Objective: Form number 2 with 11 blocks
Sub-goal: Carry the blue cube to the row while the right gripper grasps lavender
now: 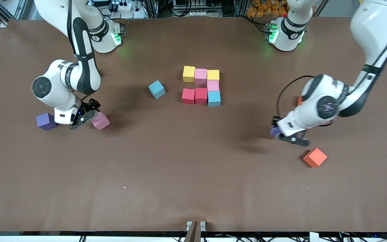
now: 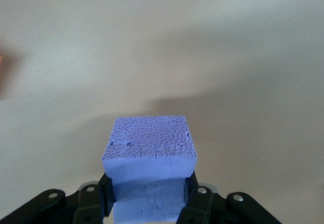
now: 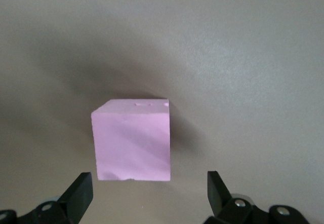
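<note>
Seven blocks sit together mid-table: yellow (image 1: 189, 73), pink (image 1: 200, 76) and yellow (image 1: 213, 74) in a row, pink (image 1: 213, 85) under the last, then red (image 1: 188, 95), red (image 1: 201, 95) and light blue (image 1: 214, 98). A loose light blue block (image 1: 156, 89) lies beside them. My left gripper (image 1: 280, 132) (image 2: 148, 201) is shut on a purple block (image 1: 274, 130) (image 2: 149, 153), low over the table. My right gripper (image 1: 87, 116) (image 3: 149, 193) is open just short of a pink block (image 1: 100, 121) (image 3: 132, 140). Another purple block (image 1: 46, 121) lies beside it. An orange block (image 1: 314, 157) lies near the left gripper.
A sliver of orange (image 1: 300, 100) shows at the edge of the left arm's wrist, mostly hidden. The brown table (image 1: 193, 174) stretches bare toward the front camera. The arm bases stand along the table's back edge.
</note>
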Robot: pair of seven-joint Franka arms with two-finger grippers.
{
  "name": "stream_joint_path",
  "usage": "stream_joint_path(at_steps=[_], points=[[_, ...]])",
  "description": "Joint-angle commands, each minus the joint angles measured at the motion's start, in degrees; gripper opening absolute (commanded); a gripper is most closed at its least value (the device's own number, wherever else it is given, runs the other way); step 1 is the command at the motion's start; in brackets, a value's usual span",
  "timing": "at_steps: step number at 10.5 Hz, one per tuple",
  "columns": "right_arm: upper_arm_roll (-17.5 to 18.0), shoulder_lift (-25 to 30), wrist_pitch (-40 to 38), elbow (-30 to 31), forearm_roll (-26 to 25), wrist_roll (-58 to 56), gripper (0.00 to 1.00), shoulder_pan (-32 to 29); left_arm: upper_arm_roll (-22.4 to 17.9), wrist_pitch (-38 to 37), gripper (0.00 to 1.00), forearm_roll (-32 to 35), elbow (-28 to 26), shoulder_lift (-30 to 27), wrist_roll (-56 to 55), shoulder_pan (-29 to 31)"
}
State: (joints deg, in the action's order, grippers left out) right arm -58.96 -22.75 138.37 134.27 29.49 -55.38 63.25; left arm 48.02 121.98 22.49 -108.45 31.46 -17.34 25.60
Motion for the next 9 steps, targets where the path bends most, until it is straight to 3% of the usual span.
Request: stream_joint_path(at_steps=[1,3,5,7,9], points=[[1.8,-0.6,3.3,1.0,4.2,-0.5,1.0,0.9,-1.0,-5.8,0.33,-0.9,11.6,6.5,-8.0,-10.4],[2.3,-1.4,3.9,1.0,4.5,-0.4,1.0,0.5,-4.0,-6.2,0.32,-4.8,17.0,9.1,-11.4,-19.8],[5.2,-2.0,4.9,1.0,6.4,-0.7,1.0,-1.9,-15.1,-10.9,0.31,-12.4,27.4,11.8,-13.1,-35.4],[8.6,-3.1,7.6,0.6,6.5,-0.8,1.0,-4.8,-28.1,-12.1,0.31,-21.1,33.1,12.6,-14.8,-49.2],[11.9,-3.4,8.8,0.2,6.5,-1.2,1.0,-8.4,-34.6,-11.9,0.31,-25.7,36.5,14.6,-15.0,-56.9]])
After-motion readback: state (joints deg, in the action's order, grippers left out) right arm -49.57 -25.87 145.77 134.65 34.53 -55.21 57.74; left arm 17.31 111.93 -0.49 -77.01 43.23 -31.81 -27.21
